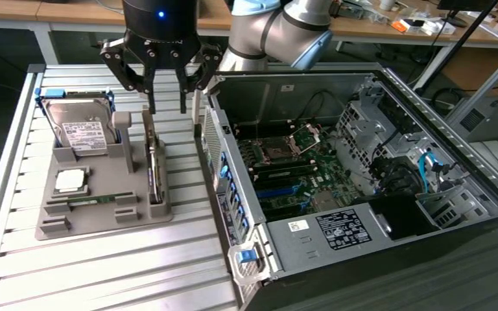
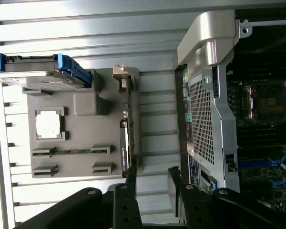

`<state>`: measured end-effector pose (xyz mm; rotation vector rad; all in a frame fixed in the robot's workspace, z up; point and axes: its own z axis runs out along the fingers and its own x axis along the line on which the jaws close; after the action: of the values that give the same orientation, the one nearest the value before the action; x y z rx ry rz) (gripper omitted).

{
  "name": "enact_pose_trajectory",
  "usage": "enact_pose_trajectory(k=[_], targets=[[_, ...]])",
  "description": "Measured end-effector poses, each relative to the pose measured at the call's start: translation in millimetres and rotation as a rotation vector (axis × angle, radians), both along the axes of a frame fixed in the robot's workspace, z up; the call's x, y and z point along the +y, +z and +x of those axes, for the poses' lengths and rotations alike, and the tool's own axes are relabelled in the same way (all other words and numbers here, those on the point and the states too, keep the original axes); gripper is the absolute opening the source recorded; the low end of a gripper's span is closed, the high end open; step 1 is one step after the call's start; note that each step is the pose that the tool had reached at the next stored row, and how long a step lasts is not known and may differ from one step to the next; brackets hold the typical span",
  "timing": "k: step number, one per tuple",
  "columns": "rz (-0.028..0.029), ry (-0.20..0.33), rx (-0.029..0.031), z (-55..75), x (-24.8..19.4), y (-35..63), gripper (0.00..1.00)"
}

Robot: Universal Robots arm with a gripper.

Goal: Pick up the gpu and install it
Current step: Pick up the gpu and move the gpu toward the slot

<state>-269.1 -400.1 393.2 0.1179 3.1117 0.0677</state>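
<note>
Read the exterior view as a clock face centred on the grey holder tray [image 1: 102,223], which lies on the slatted metal table [image 1: 102,278]. The gpu [image 1: 151,162] stands on edge in a slot along the tray's three o'clock side, its long edge running from twelve toward six. The gripper [image 1: 166,97] hangs high above the card. The jaws stand well apart with nothing between them. In the wrist view the two dark fingers [image 2: 131,180] show a clear gap, and one of them appears close by the end of the card (but is high above it). The card's silver bracket is at the end away from the gripper in that view. On the same tray the hard drive [image 1: 80,133] leans upright in its blue-cornered cradle at eleven o'clock, a square processor chip [image 1: 70,181] lies flat at nine, and a narrow memory stick [image 1: 93,199] sits at about seven. The open computer case [image 1: 456,168] lies at three o'clock of the tray, just beside it. Its side is off, and the motherboard [image 1: 292,175] is exposed.
</note>
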Motion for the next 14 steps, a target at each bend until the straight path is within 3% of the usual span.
enact_pose_trajectory(k=[1, 2, 6, 14], targets=[[0.0, 0.0, 0.0, 0.0, 0.0, 0.0, 0.42], [0.0, 0.0, 0.0, 0.0, 0.0, 0.0, 0.48], [0.0, 0.0, 0.0, 0.0, 0.0, -0.3, 0.48], [0.0, 0.0, 0.0001, -2.3, 0.0, -9.9, 0.48]])
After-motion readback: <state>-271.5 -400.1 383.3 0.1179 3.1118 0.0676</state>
